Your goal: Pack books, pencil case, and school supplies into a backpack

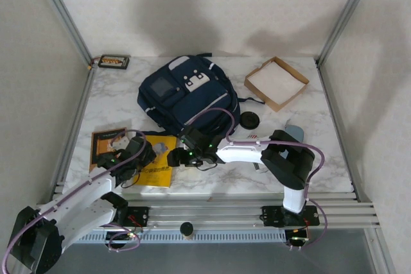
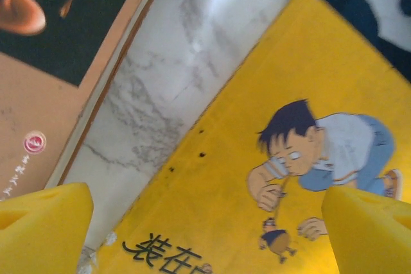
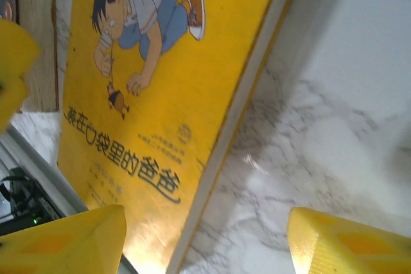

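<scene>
The navy backpack lies flat at the table's middle back. In front of it the yellow book with the cartoon figure lies flat near the front edge, and a brown book is to its left. My left gripper hovers over the yellow book's left part, jaws wide open, with the brown book beside it. My right gripper is open over the yellow book's right edge, one pad on each side of that edge. Neither gripper holds anything.
A shallow cardboard tray sits at the back right. A black round object lies right of the backpack, and a grey-blue object behind my right arm. A small dark case rests in the back left corner. Metal rails run along the front.
</scene>
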